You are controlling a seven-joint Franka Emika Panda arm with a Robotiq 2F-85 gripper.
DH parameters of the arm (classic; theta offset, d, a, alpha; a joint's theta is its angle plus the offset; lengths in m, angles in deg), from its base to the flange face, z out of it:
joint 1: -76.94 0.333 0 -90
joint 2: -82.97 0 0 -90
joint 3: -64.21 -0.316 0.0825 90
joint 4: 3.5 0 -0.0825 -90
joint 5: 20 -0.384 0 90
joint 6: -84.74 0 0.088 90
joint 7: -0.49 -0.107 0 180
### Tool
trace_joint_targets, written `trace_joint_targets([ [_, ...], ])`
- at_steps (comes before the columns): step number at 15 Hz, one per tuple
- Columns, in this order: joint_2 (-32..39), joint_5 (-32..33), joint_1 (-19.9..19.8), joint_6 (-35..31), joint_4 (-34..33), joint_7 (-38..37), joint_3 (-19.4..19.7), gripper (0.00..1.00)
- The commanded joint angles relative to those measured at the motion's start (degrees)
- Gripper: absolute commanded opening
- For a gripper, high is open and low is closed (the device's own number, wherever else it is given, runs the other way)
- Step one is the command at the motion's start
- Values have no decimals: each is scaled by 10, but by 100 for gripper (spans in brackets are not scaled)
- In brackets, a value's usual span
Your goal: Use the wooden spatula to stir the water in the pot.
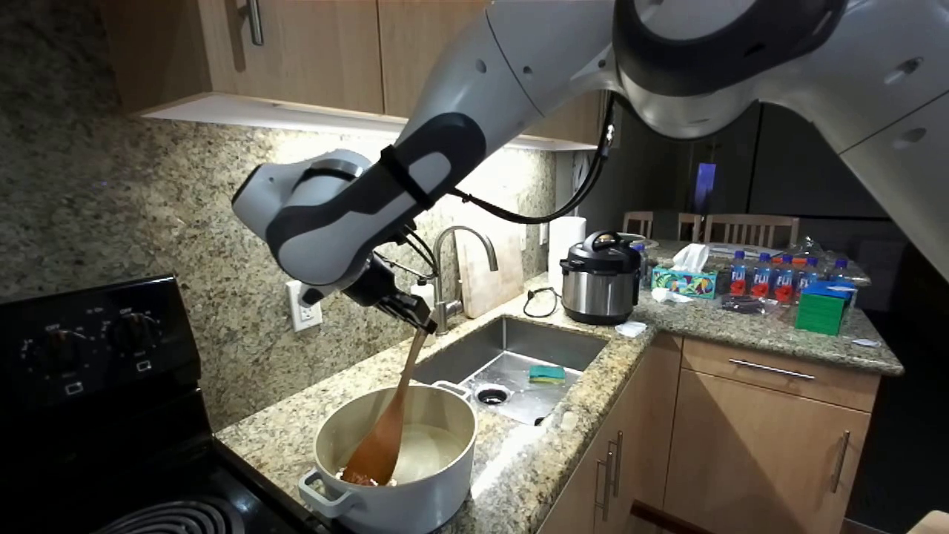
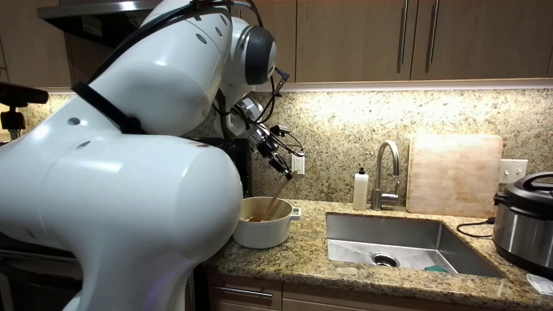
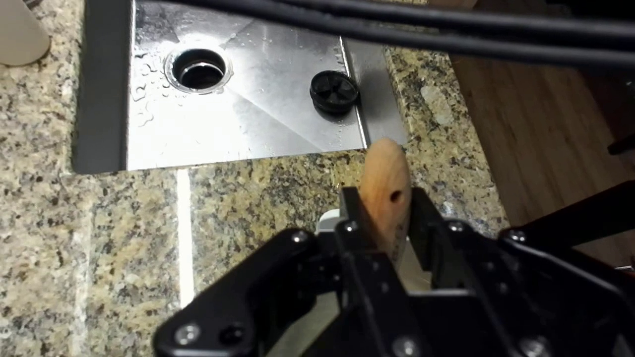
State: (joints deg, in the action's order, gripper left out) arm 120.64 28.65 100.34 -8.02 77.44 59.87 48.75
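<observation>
The wooden spatula (image 1: 393, 424) stands tilted in the white pot (image 1: 426, 500), blade down at the near-left inside wall. Some dark and white bits show around the blade's end. The water (image 1: 434, 449) is a pale layer on the pot's floor. My gripper (image 1: 424, 320) is above the pot, shut on the upper handle. An exterior view also shows the spatula (image 2: 278, 193), the pot (image 2: 262, 235) and the gripper (image 2: 288, 174). In the wrist view the handle end (image 3: 384, 171) sticks out between the fingers (image 3: 386, 196); the blade is hidden there.
The sink (image 1: 511, 371) with a sponge (image 1: 547, 374) lies beside the pot; a drain stopper (image 3: 335, 91) lies in it. The black stove (image 1: 104, 415) adjoins the pot. The faucet (image 2: 386, 172), soap bottle (image 2: 360, 192), cutting board (image 2: 453, 175) and electric cooker (image 1: 600, 285) stand around the sink.
</observation>
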Motion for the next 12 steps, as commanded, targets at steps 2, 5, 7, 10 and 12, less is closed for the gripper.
trace_joint_targets([
  [2, -37, -11, -11, 3, 28, -34, 13, 7],
  [5, -59, 0, -11, 23, 49, -44, 22, 7],
  [7, -77, 6, -9, 42, 65, -48, 25, 7],
  [10, -89, 22, 3, 97, 76, -42, 24, 7],
  [12, -80, 39, 15, 133, 73, -27, 18, 7],
])
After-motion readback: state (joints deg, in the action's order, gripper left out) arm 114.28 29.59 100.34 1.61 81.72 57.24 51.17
